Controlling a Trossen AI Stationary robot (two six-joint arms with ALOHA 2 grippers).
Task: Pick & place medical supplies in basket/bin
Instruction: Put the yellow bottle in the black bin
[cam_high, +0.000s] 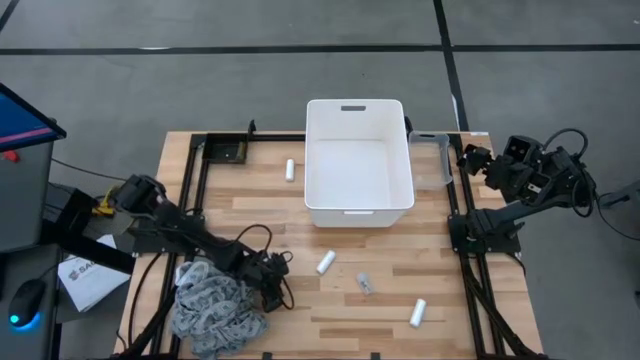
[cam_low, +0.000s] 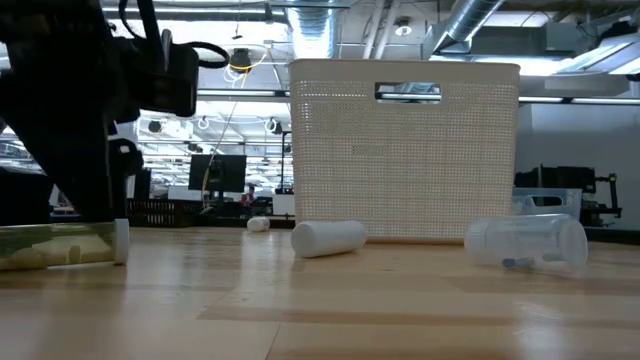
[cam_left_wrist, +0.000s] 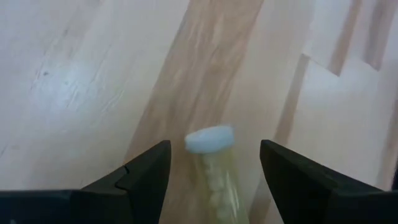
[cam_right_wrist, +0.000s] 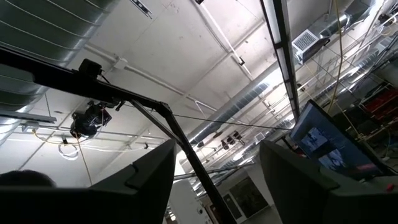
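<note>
Gauze rolls are lying scattered on the wooden table (cam_high: 300, 215): one (cam_high: 325, 262) just in front of the white tub (cam_high: 359, 162), one (cam_high: 418, 312) near the table's front right edge, and one (cam_high: 290, 170) left of the tub. A clear vial (cam_high: 365, 285) is lying on its side between the front two, with bare planks all around it. The tub is sitting at the table's far middle, a small clear bin (cam_high: 432, 160) touching its right wall. The grey patterned bandage (cam_high: 214, 310) is bunching up at the front left corner (partly overhanging the edge). The left gripper (cam_left_wrist: 214, 165) is hanging low beside it with jaws spread wide, straddling a white-capped tube (cam_left_wrist: 214, 171) holding yellowish contents without pinching it. The right gripper (cam_right_wrist: 214, 165) is waiting raised beyond the table's right edge, tilted toward the ceiling, its fingers apart and holding nothing. Grey floor is surrounding the table; in the low view, ducts and monitors are filling the room behind.
</note>
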